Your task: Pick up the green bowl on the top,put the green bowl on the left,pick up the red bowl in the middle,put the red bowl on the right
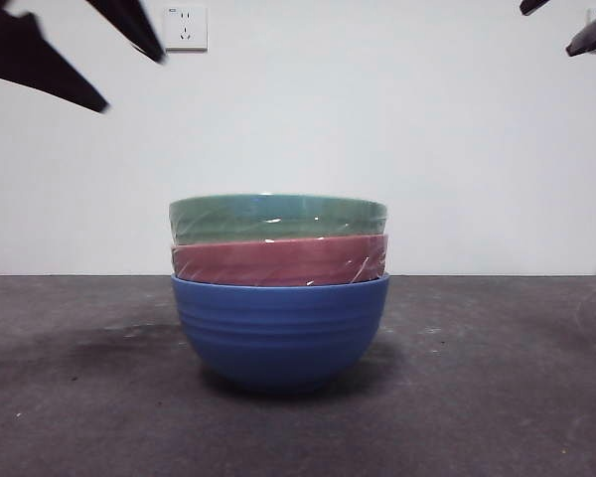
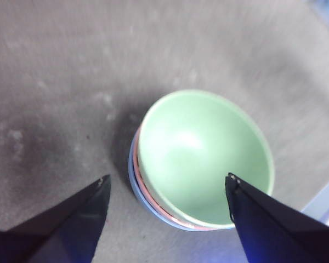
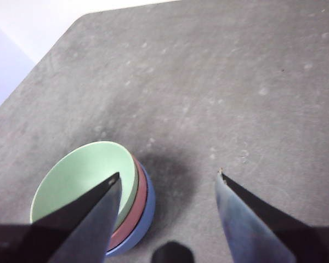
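Observation:
The green bowl (image 1: 278,217) sits on top of a stack in the middle of the table. The red bowl (image 1: 278,260) is nested under it, inside a blue bowl (image 1: 280,333). My left gripper (image 1: 134,83) hangs open and empty high at the upper left. In the left wrist view it (image 2: 167,176) is above the green bowl (image 2: 203,148), apart from it. My right gripper (image 1: 544,32) is open and empty high at the upper right. In the right wrist view it (image 3: 168,174) is beside the stack: green bowl (image 3: 77,175), red rim (image 3: 137,200).
The dark grey table (image 1: 477,378) spreads bare on both sides of the stack. A white wall with a socket (image 1: 185,27) stands behind. The right wrist view shows the table's cut corner edge (image 3: 49,60).

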